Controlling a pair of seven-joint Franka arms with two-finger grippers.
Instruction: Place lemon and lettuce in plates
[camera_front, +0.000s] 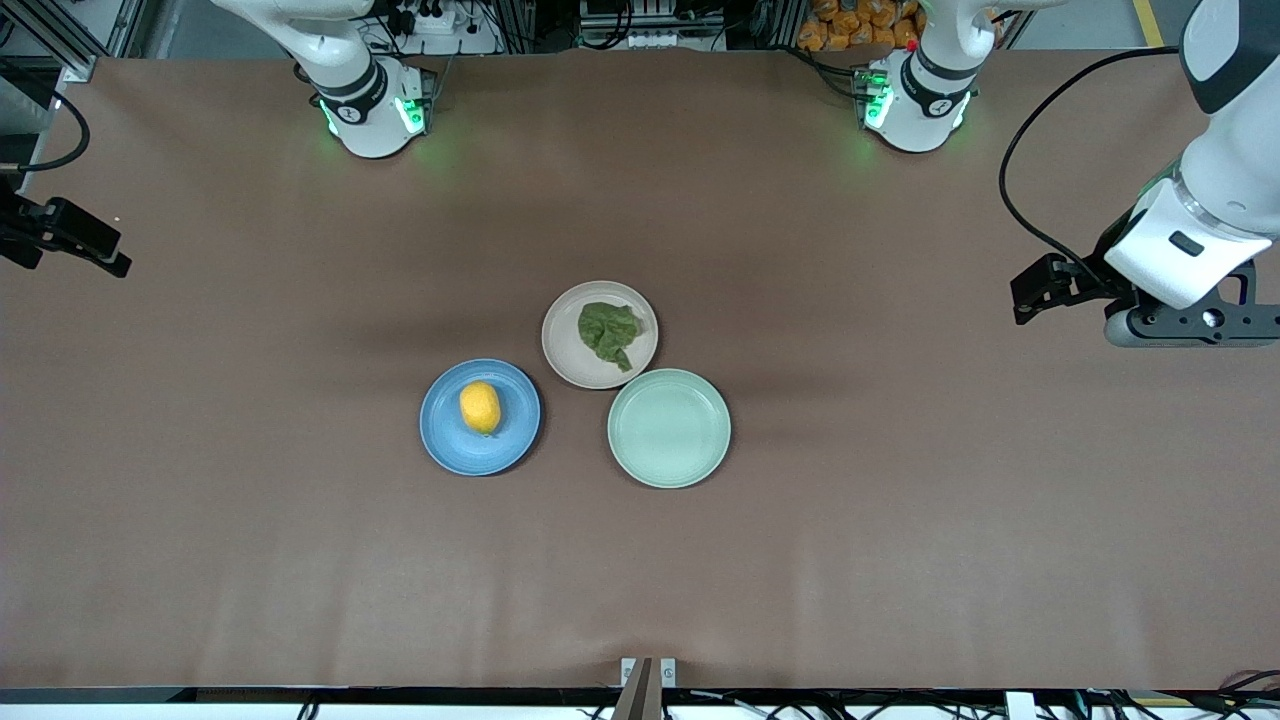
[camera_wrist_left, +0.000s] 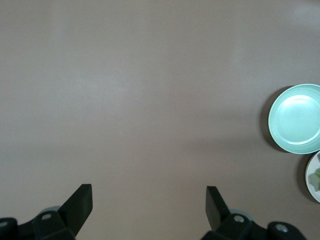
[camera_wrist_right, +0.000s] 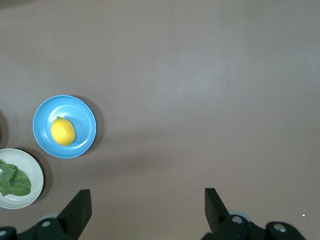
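lemon (camera_front: 480, 407) is already set in the blue plate (camera_front: 447, 445), lettuce (camera_front: 608, 333) in the beige plate (camera_front: 566, 355), both well apart from the released left hand (camera_wrist_left: 149, 206) and right hand (camera_wrist_right: 148, 209), parked at the worktop ends

Even, soft overhead light; the brown counter (camera_front: 900, 560) shows faint broad shadows near the plates. Green lamp glow marks both arm bases. All views sharp, no glare

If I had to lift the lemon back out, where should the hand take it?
Probably from straight above, fingers closing across the lemon's narrow middle. It lies on its side in the blue plate, long axis pointing toward the front camera, with bare plate either side for the fingers.
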